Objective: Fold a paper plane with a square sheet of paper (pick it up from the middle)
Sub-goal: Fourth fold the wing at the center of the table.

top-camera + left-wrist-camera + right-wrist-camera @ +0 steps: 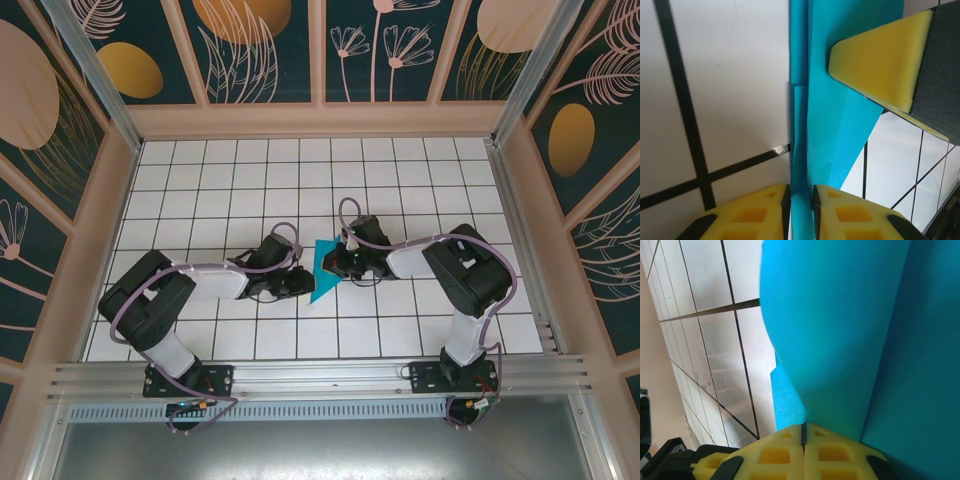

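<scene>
Mid-table, between both arms: folded teal paper [323, 268] held off white tiled table [220, 180]. Left gripper [800, 192] part open around its folded edge (several layers visible). Right gripper [803, 432] pressed tight onto paper from opposite side.

plain teal-blue paper plane [324, 268] on a white tabletop [230, 190] gridded with thin black lines; yellow pads [785, 452] on black hands; dark teal walls [260, 50] patterned with cream leaves, flowers and golden ovals
</scene>
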